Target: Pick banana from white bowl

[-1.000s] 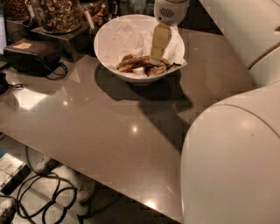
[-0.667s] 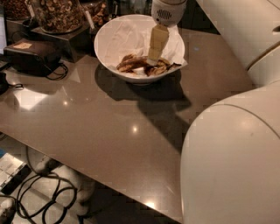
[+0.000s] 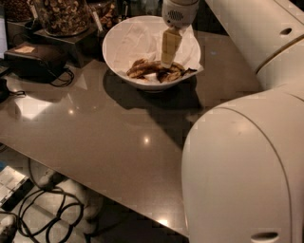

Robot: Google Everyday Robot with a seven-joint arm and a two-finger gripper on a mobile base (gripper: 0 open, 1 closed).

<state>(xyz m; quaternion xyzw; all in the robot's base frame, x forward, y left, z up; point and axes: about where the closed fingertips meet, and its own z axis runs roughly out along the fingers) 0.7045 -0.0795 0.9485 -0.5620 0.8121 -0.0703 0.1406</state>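
My tool [image 3: 166, 62] hangs straight down into the white bowl [image 3: 113, 51], tip low in the right half of the bowl, right at the banana [image 3: 148, 69]; contact unclear. Tool spread or pressed together: cannot tell from this angle. Banana lies flat across the bowl bottom, brown-blotched, long axis left to right, on the crumpled white napkin [image 3: 137, 38] that lines the bowl, dark stem end toward the right rim. Bowl sits on the grey worktop [image 3: 109, 137], upright. Glass jar of nuts [image 3: 61, 14] left of the bowl and behind it, on a dark stand. Black box [image 3: 35, 60] with a cord further left of the bowl. My white arm shell [image 3: 247, 166] fills the space right of the bowl and nearer the camera
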